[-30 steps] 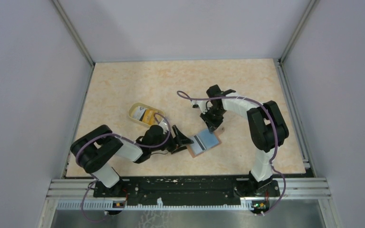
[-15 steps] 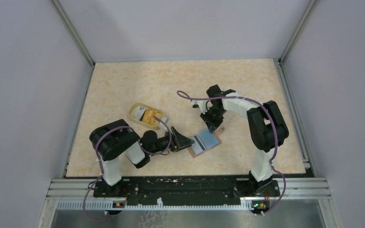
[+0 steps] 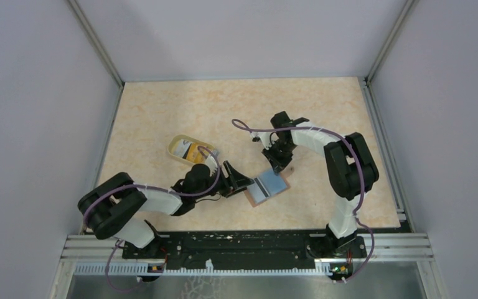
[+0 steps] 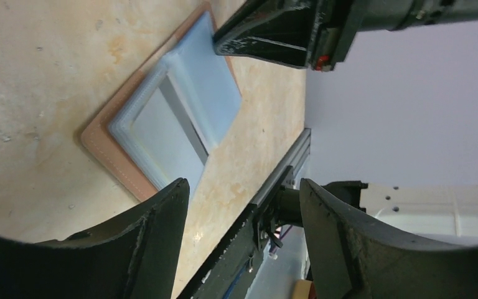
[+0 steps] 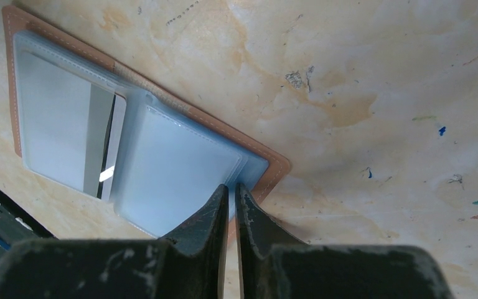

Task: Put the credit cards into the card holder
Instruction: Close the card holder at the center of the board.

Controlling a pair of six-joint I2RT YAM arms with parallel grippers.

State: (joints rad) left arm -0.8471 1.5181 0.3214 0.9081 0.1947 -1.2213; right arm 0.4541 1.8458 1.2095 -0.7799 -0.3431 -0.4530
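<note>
Holding cards (image 3: 193,151), cup (image 3: 170,148) shows overhead only.

Card holder (image 3: 267,187) lies open on table (image 3: 162,106). Left gripper (image 3: 246,182) just left of it, right gripper (image 3: 281,167) at its far corner. Plastic cup (image 3: 175,144) behind-left, credit cards (image 3: 193,151) inside.

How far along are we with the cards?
Done: the wallet lies open, and one card seems to sit inside it. In hand: nothing is held. The right gripper, shut, rests its tips on a wallet corner, and the left gripper hangs open and empty beside it. Left: at least one orange card in the cup.
</note>
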